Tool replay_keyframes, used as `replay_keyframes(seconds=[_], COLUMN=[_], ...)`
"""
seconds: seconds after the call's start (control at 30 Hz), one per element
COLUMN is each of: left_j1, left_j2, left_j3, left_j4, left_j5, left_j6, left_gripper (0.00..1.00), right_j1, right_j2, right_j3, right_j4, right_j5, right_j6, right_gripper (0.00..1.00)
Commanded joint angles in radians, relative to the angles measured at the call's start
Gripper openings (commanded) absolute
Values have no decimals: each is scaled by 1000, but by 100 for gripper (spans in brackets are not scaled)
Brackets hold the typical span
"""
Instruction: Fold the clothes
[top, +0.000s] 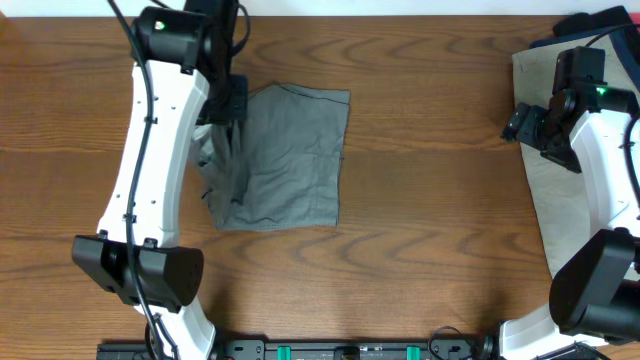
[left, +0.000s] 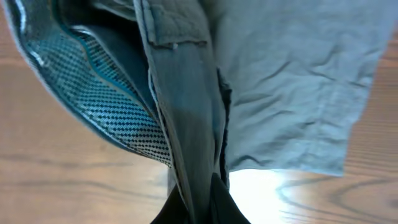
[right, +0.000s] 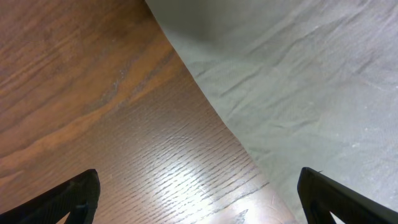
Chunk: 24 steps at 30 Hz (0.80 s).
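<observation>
Pinching a raised fold of the grey shorts (top: 290, 160), your left gripper (left: 202, 205) has its jaws closed tight on the cloth, which runs up from between the dark fingertips (left: 233, 216). Beside that fold the wrist view shows you a checked inner lining (left: 118, 118) turned outward. The grey shorts lie mostly flat on the table (top: 420, 250), left of its middle and toward the far edge, with their left side bunched where you hold them. Your right gripper (right: 199, 196) is spread wide, its fingers (right: 68, 199) well apart with nothing between them. It hangs over the inner border of the pale beige shorts (top: 550, 200), which lie along the right edge. Dark navy shorts (top: 560, 35) show at the far right corner.
</observation>
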Motion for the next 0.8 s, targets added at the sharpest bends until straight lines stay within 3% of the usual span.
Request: replay_keyframes(seconds=[0.0,0.5,0.77], left_j1=[-39,-203,-197], left_j2=[-4,30,24], left_j3=[2,-38,-38], left_j4=[21,24,-171], left_j5=[46,93,-129], left_j6=[20,4,-145], left_gripper=[6,6,6], right_j1=[-4,-4,-4], right_j2=[-14,-14,-14], right_j3=[10,10,10], right_j4=[0,0,0], right_j5=[13,13,13], right_j6=[0,0,0], right_gripper=[99,99,99])
